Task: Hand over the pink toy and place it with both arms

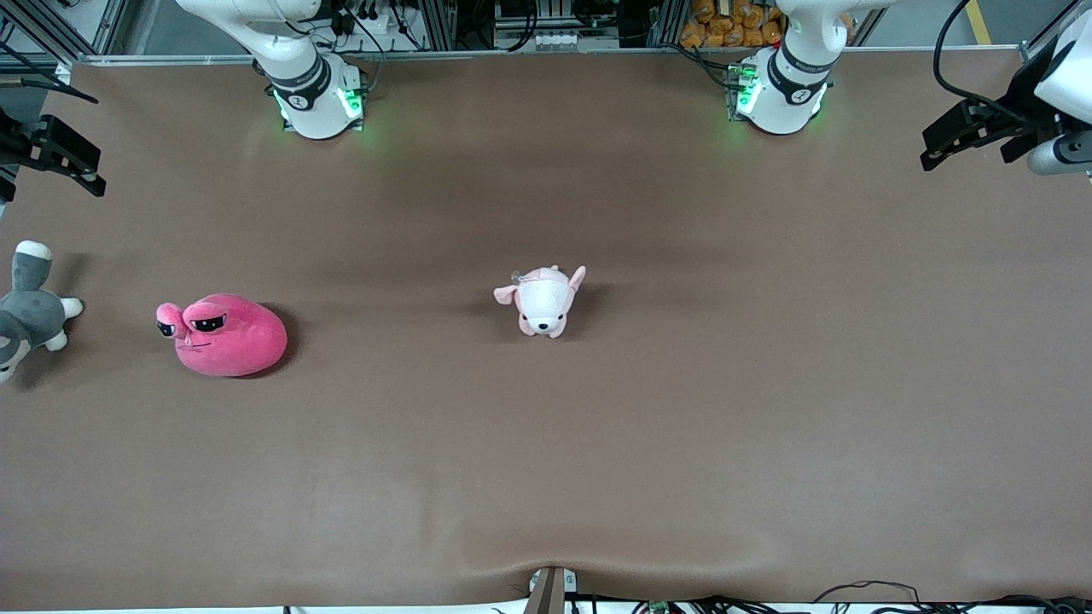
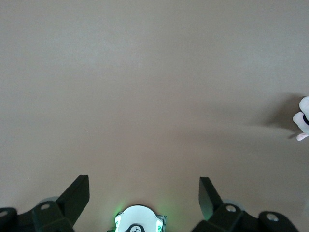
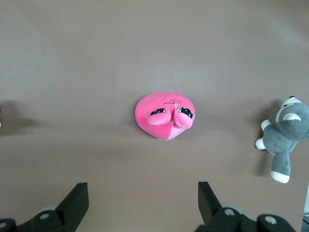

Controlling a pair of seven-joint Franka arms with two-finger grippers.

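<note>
Pink toy (image 1: 223,335) lies at right arm's end w/ right gripper (image 3: 143,203) open & empty above it; left gripper (image 2: 145,198) open, well apart.

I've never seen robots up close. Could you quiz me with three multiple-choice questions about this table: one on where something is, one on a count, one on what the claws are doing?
1. Where does the pink toy lie?
A. toward the right arm's end of the table, between the grey-and-white plush and the pale puppy plush
B. at the left arm's base
C. on top of the puppy

2. How many plush toys are on the table?
A. one
B. three
C. five

3. What state are the two claws in?
A. both shut on toys
B. one open, one shut
C. both open and empty

Answers: 1 A, the front view shows it between those two toys. 2 B, pink, puppy and grey make three. 3 C, the right claw and left claw each show spread fingers holding nothing.
</note>
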